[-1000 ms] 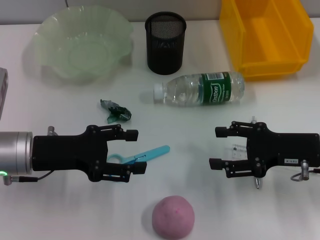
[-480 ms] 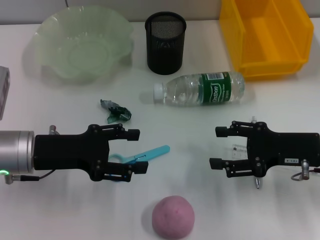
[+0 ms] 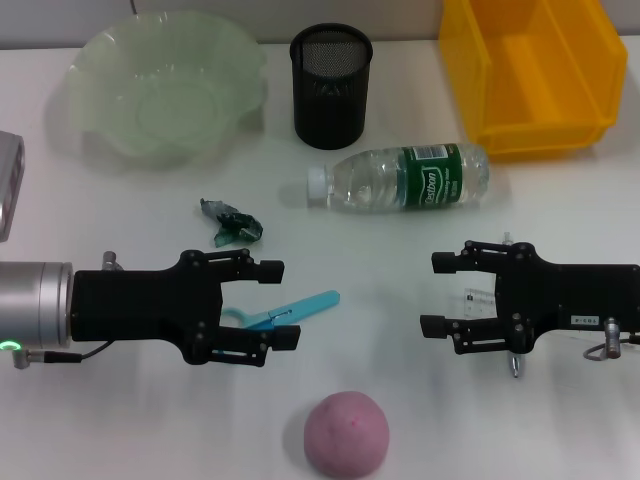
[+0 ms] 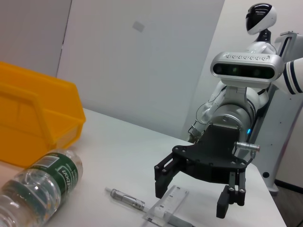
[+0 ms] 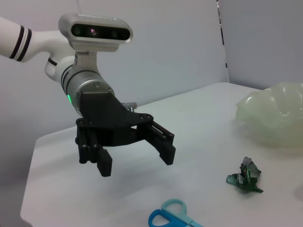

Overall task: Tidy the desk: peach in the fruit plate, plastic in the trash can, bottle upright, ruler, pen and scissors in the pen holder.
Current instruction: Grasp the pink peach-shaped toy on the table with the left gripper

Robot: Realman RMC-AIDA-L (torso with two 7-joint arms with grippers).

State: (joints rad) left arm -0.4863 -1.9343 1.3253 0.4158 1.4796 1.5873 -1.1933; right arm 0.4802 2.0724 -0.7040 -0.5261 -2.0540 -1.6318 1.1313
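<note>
Left claw (image 3: 268, 305): we see it spread apart, nudged a little forward over the scissors (image 3: 290, 311) in the last second; a grasp looks near
Right claw (image 3: 440, 295): spread apart, unmoved, above the ruler (image 4: 163, 208) and pen (image 4: 127, 198)
Peach (image 3: 346, 433): on the tabletop (image 3: 120, 430), untouched

A white table (image 3: 120, 430) is being lit evenly from above. Plain pale walls (image 4: 142, 56) are being shown behind it, possibly with a panel seam.
</note>
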